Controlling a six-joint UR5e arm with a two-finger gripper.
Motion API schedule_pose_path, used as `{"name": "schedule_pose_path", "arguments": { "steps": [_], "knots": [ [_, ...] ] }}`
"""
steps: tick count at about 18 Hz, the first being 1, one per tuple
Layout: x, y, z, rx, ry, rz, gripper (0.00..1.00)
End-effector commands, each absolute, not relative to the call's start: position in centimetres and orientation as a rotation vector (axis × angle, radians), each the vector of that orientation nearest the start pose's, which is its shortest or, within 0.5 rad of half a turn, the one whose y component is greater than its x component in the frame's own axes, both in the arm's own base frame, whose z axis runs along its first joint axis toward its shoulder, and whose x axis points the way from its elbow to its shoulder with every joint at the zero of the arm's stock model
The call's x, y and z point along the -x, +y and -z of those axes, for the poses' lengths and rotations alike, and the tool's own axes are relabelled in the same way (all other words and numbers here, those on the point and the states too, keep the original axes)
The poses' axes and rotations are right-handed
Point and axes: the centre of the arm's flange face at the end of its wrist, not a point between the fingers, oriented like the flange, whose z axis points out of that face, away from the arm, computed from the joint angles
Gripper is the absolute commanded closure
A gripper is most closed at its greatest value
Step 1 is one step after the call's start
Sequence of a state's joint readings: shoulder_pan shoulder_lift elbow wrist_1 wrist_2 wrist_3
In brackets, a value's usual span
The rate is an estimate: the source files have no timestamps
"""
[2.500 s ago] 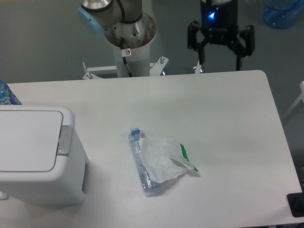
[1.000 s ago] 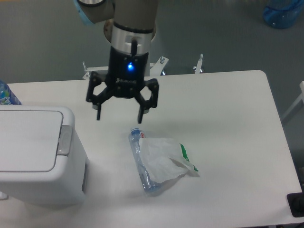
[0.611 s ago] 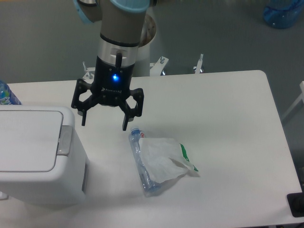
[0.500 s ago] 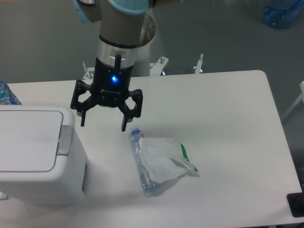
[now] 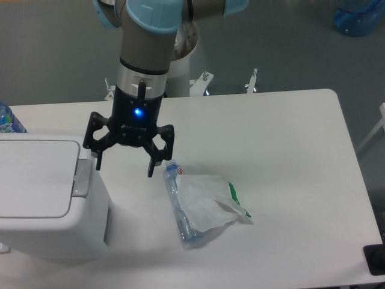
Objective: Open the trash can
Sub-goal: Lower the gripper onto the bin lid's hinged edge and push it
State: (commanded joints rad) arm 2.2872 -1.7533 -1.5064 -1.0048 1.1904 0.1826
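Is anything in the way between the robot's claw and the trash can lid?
Nothing visible is. The open gripper hangs just right of the trash can, close to its grey push tab. The bottle with the bag lies further right on the table, out of the way.

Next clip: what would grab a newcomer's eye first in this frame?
The black gripper with its glowing blue light, jaws spread wide, hanging over the white table just right of the trash can. That big white bin fills the lower left, lid closed, grey push tab facing the gripper. Right of it on the table lies a clear plastic bottle with a crumpled white and green bag.
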Motion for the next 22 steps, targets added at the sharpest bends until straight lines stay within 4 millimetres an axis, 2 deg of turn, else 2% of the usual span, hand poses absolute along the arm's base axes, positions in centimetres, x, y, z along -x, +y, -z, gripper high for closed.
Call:
{"name": "schedule_pose_path", "arguments": {
  "steps": [6,22],
  "knots": [
    [26.2,56.7,-48.7,2.519,-0.568,0.199,0.00],
    [24.8,57.2,-48.3,2.528,-0.566,0.219,0.00]
  ]
}}
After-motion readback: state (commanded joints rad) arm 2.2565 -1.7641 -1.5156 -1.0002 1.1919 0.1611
